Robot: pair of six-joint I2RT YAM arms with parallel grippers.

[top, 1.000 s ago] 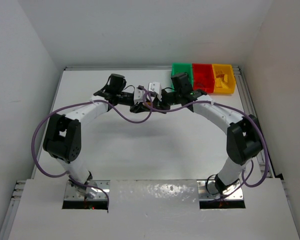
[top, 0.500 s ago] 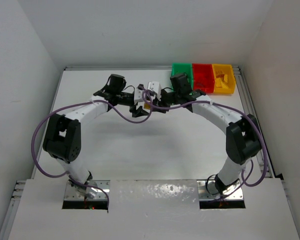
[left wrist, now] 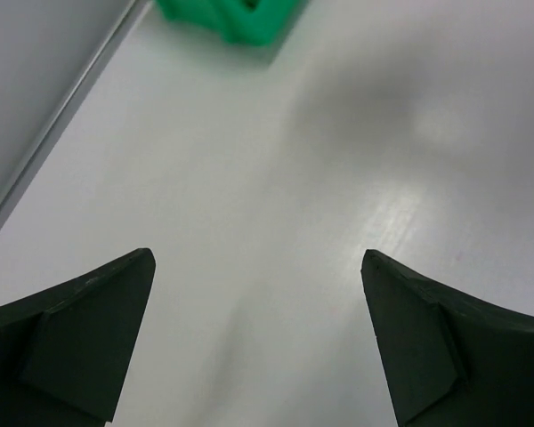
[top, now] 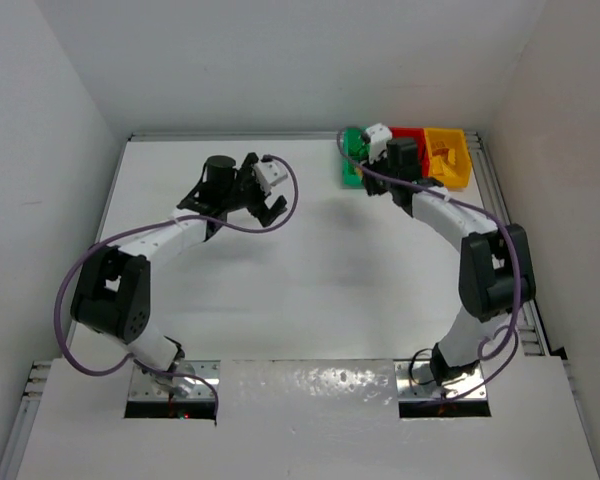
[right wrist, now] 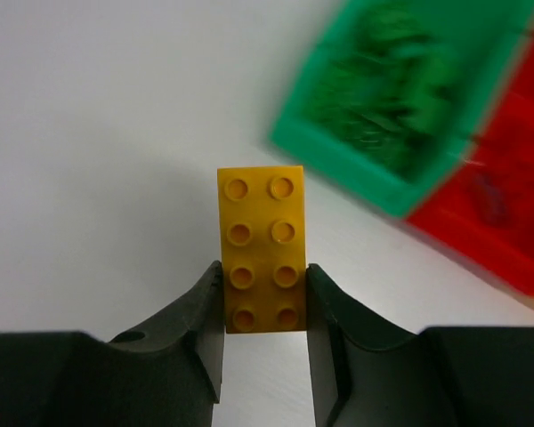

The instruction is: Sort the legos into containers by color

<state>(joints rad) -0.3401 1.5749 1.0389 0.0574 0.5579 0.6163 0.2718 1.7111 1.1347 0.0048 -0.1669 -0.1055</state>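
We count three glossy plastic bins joined in a row at the upper right of the overhead frame: a green bin [top: 354, 135], a red bin [top: 412, 138] and a yellow bin [top: 450, 160]. One yellow brick [right wrist: 260, 222], a smooth rectangle with eight round studs in two rows, sits pinched by its long sides in the right end effector [right wrist: 262, 271], near the green bin. The left end effector [left wrist: 256, 267] gapes wide and empty over the matte white desk [left wrist: 338, 178].

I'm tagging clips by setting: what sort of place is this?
Probably a lab robot cell: the left arm and right arm mounted at a white table, plain white walls boxing it in, and coloured bins for sorting.
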